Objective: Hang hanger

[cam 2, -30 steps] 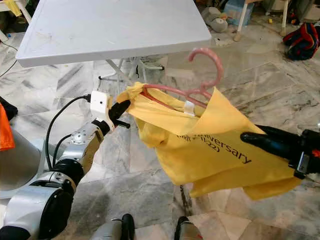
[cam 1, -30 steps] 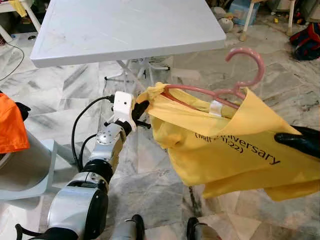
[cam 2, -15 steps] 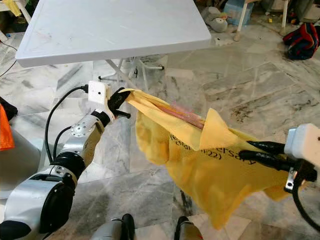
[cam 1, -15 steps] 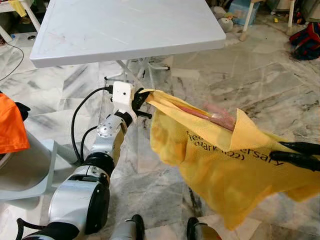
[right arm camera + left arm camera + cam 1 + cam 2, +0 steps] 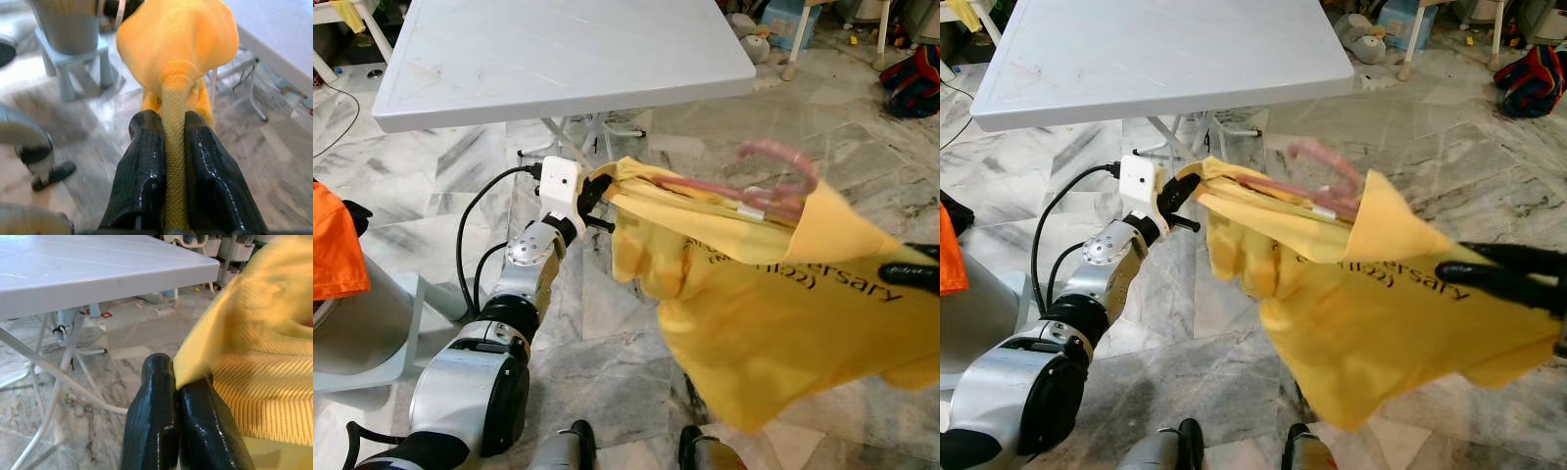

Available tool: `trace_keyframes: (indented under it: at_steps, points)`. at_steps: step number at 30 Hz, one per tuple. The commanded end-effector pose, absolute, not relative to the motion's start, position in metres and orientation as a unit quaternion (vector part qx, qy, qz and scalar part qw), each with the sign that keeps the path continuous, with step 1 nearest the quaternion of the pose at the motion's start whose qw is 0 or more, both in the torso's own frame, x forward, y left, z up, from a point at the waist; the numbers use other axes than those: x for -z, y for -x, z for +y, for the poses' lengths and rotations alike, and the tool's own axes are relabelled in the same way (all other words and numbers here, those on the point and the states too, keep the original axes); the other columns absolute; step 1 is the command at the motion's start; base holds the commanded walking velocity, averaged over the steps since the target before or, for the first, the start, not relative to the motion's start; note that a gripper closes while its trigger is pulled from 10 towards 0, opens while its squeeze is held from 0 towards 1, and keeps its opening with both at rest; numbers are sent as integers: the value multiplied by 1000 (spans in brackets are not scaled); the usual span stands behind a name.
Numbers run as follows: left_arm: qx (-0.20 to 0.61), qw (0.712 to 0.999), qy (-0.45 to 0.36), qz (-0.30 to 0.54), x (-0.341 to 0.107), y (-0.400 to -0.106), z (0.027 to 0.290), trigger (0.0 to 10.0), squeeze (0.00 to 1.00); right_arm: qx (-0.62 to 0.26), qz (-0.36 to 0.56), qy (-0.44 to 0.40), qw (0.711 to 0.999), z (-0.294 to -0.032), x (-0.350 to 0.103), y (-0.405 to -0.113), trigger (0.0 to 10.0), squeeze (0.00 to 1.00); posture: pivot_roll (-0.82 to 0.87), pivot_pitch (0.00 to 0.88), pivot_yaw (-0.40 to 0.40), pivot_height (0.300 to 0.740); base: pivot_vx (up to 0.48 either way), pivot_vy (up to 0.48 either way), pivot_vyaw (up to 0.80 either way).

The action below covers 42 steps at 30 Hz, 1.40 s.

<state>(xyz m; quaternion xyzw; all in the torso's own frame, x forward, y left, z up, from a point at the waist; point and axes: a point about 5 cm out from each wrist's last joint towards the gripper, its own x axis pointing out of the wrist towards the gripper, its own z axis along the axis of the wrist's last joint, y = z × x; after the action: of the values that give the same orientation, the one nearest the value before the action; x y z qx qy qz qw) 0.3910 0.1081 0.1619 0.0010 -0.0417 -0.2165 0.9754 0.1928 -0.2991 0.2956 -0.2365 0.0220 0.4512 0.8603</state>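
The left hand (image 5: pixel 597 188) pinches one edge of the yellow shirt (image 5: pixel 773 323) and the right hand (image 5: pixel 1459 274) clamps its other edge, stretching it in the air over the marble floor (image 5: pixel 626 323). The pink hanger (image 5: pixel 773 181) sits inside its collar, before the white table (image 5: pixel 558 54).

head stereo pair looking down, wrist cameras close along fingers (image 5: pixel 161 421)

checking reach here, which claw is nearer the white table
Left. The left claw pinches the yellow shirt just below the white table's front edge; the right claw grips the shirt's far end, well off toward the robot's right.
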Motion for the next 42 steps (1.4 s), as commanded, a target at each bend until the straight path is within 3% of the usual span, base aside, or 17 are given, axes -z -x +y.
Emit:
trace_keyframes:
  at_steps: [1,14,24,25,26,27,30,37,42]
  points:
    - [94,995,18,21,-137,-388,159,0,0,-426,-33,239,872,-314,-323,-180,10000,0,-142,225,35,740,0,0,0]
    - [127,990,28,51,-119,-381,145,0,0,-409,-93,180,890,-306,-325,-196,10000,0,-128,220,30,740,0,0,0]
    - [161,987,20,8,-112,-369,122,0,0,-359,-120,115,918,-256,-272,-237,10000,0,-107,221,19,740,0,0,0]
    - [182,983,17,24,-102,-363,116,10000,514,-376,-106,115,914,-244,-261,-239,10000,0,-102,224,19,740,0,0,0]
    - [188,982,16,30,-99,-361,115,10000,514,-381,-101,115,912,-240,-257,-240,10000,0,-102,224,19,740,0,0,0]
    - [193,981,12,31,-96,-359,113,10000,1000,-384,-97,115,911,-238,-255,-241,10000,0,-101,224,19,740,0,0,0]
    - [250,968,-37,14,-85,-344,101,10000,1000,-392,-83,122,908,-231,-248,-244,10000,0,-103,227,17,740,0,0,0]
    - [269,961,-57,2,-76,-331,100,10000,1000,-372,-64,179,908,-222,-234,-260,10000,0,-103,231,13,740,0,0,0]
    - [284,953,-95,-41,-80,-325,101,10000,1000,-331,-29,251,909,-212,-208,-294,10000,0,-91,238,10,740,0,0,0]
